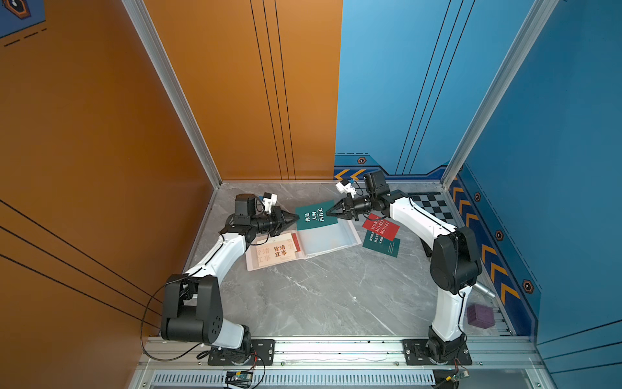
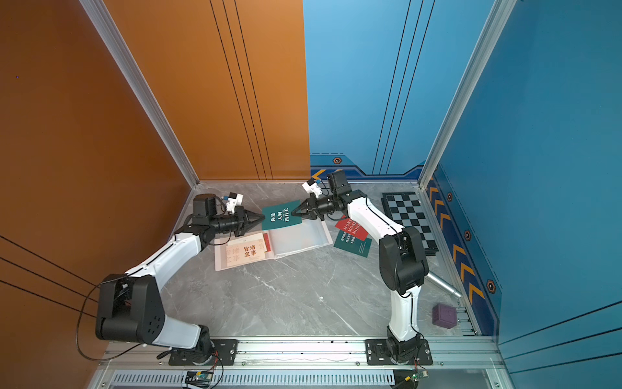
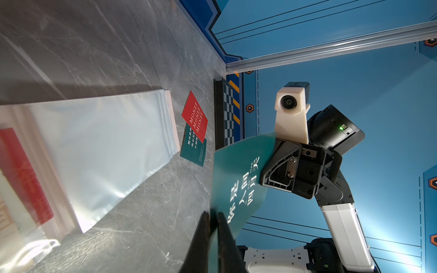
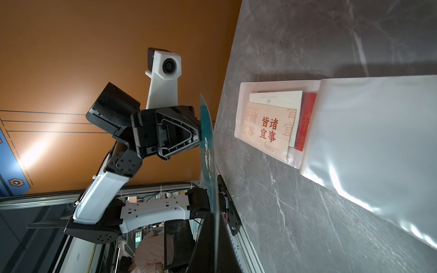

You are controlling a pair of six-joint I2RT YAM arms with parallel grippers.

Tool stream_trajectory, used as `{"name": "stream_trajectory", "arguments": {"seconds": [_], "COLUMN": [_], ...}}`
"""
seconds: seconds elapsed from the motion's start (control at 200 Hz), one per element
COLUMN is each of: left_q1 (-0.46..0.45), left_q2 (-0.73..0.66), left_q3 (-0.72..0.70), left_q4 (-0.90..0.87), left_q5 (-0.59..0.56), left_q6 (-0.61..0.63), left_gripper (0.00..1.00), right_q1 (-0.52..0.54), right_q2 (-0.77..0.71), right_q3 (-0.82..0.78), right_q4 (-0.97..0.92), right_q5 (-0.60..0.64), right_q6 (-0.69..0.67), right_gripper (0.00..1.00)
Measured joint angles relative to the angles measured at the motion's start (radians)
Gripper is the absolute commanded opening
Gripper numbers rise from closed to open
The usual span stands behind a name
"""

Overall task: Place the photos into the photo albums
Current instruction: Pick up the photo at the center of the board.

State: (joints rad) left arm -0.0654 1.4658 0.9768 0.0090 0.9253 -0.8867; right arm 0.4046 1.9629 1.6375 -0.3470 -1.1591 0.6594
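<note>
A dark green photo [image 1: 314, 217] [image 2: 281, 215] with white characters hangs in the air over the open photo album [image 1: 336, 239] [image 2: 303, 239]. My left gripper [image 1: 298, 218] [image 3: 214, 215] is shut on its left edge, and my right gripper [image 1: 327, 214] [image 4: 214, 212] is shut on its right edge. The album's left page holds a cream photo [image 1: 277, 252] [image 4: 269, 127] with a red photo [image 1: 296, 241] behind it. Its clear right sleeve [image 3: 106, 141] shows nothing inside. A red MONEY photo [image 1: 380, 227] [image 3: 195, 118] overlaps another green photo [image 1: 382, 247] on the table right of the album.
A black-and-white checkerboard [image 1: 434, 205] lies at the back right by the blue wall. A purple cube [image 1: 480, 315] and a metal cylinder [image 1: 484, 290] sit near the right arm's base. Grey marble tabletop [image 1: 319, 296] stretches in front of the album.
</note>
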Motion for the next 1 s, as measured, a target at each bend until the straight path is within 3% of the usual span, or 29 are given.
{"name": "stream_trajectory", "arguments": {"seconds": [0.16,0.505,1.001], "left_q1": [0.000,0.023,0.183], "left_q2": [0.003,-0.002,-0.165], "left_q3": [0.000,-0.024,-0.252], "left_q4": [0.002,0.006,0.010], "left_q5": [0.007,0.006,-0.069], "left_q6": [0.000,0.003,-0.004], "left_gripper": [0.03,0.00,0.00], "right_q1": [-0.001,-0.002,-0.101], "right_q2": [0.007,0.008,0.010], "right_q3": [0.000,0.000,-0.103], "right_q4": [0.000,0.000,0.012], "right_q5": [0.003,0.034,0.249], "right_q6": [0.001,0.005,0.037], "right_gripper": [0.00,0.13,0.16]}}
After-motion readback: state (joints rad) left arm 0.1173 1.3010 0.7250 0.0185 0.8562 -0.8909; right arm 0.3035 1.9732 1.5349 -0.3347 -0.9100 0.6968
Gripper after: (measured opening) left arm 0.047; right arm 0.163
